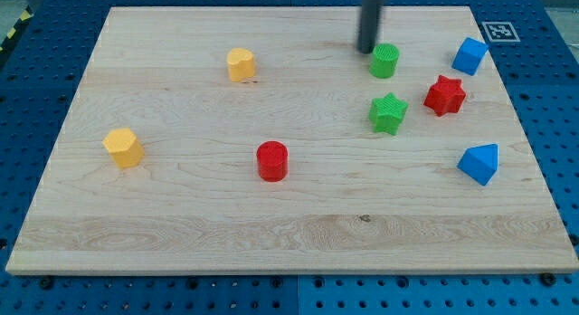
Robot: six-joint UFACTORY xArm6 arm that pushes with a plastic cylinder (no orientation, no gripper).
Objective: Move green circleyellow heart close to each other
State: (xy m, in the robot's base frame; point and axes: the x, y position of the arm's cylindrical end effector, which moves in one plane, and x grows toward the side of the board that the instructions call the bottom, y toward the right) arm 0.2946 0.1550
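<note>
Green circle (384, 60) is sitting just right of my tip (365, 50), nearly touching; yellow heart (241, 64) is lying well apart leftward on the wooden surface (181, 224).

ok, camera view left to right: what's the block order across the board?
yellow block → yellow heart → red cylinder → my tip → red star. Both green blocks and both blue blocks overlap horizontally, so they are omitted.

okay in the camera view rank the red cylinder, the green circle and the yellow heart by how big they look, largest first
1. Red cylinder, though it sits nearer the view's bottom, which may inflate it.
2. Green circle and yellow heart: they look alike, so I will not rank them.
</note>
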